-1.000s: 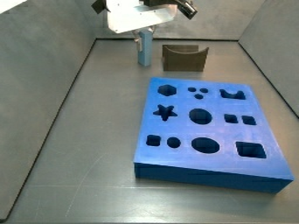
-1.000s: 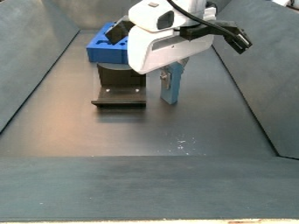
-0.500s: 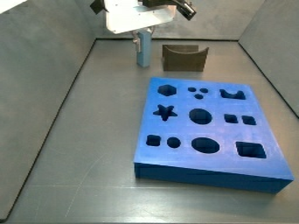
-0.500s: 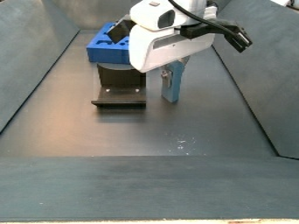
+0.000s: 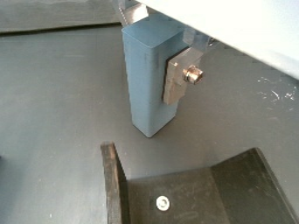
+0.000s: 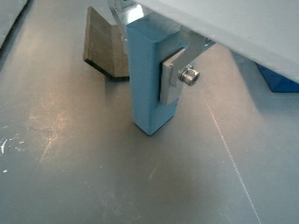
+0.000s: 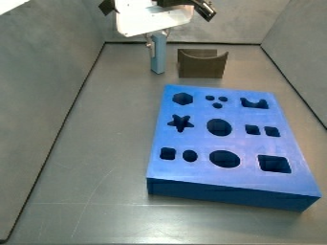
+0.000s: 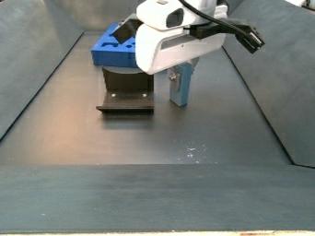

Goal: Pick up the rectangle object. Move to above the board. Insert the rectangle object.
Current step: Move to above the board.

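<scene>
Light-blue and smooth-faced, the rectangle object (image 5: 149, 77) stands upright at the far end of the floor, clamped between the flat silver fingers (image 5: 177, 77) of the gripper (image 6: 149, 70); the jaws are closed on its upper part. In both wrist views its lower end appears to rest on or sit just above the floor; contact cannot be confirmed. In a side view the block (image 7: 157, 53) stands just beside the fixture (image 7: 201, 63) and well apart from the board (image 7: 230, 144).

Progress, as judged: the grasp is made, so the pick-up is under way; the lift, the carry to above the board and the insertion all remain. The board's holes are all empty.

Materials: the block is plain, slim, sharp-edged and matte. The board is a thick bright-blue slab with cut-outs: star, circles, squares, hexagon, rectangle. The fixture (image 5: 187, 192) is dark and L-shaped, with a screw in its base plate. The floor (image 6: 59, 166) is dull grey sheet, lightly scuffed
</scene>
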